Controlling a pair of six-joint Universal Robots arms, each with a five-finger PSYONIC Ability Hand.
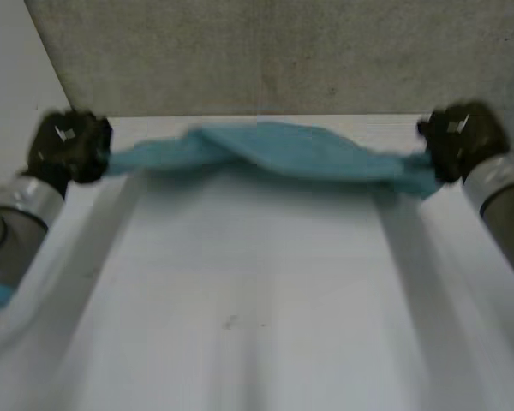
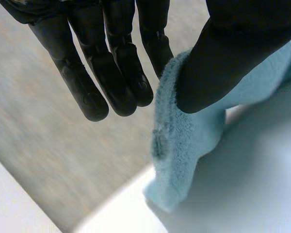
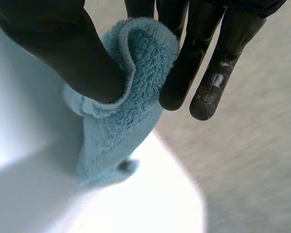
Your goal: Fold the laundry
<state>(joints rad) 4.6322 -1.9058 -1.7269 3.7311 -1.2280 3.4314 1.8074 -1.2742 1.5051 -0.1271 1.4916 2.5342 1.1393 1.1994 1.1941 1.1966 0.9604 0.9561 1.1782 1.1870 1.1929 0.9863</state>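
A blue towel is stretched along the far edge of the white desk, its ends pinched between thumb and fingers by the left hand and the right hand.

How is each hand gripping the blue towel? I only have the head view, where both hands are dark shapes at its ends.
Observer: In its wrist view, the left hand pinches the end of the towel under its thumb.
Operator: And the right?
Observer: The right hand presses its thumb into a rolled edge of the towel, against its fingers.
Operator: Are all the fingers on the cloth?
Observer: No. On each hand, at least one straight finger hangs clear of it.
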